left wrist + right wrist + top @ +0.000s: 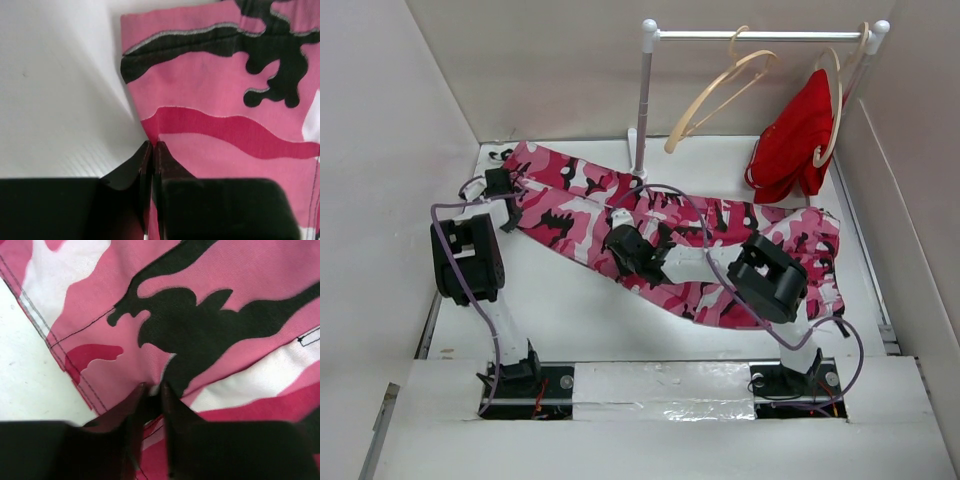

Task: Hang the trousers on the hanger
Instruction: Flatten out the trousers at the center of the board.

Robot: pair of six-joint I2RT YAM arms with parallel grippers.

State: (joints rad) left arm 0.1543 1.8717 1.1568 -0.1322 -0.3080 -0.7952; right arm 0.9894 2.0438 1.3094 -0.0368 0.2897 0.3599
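The camouflage trousers (620,215) lie spread across the white table from far left to right. My left gripper (506,203) is shut on the trousers' left edge; in the left wrist view (153,146) cloth (220,85) runs between the closed fingers. My right gripper (620,238) is shut on a fold in the trousers' middle; the right wrist view (151,387) shows cloth (200,305) pinched between the fingers. The empty pale hanger (720,85) hangs tilted on the rail (760,35) at the back, apart from both grippers.
A second hanger (832,110) with a plain red garment (798,135) hangs at the rail's right end. The rail's white post (643,100) stands just behind the trousers. White walls close in the table on left, back and right.
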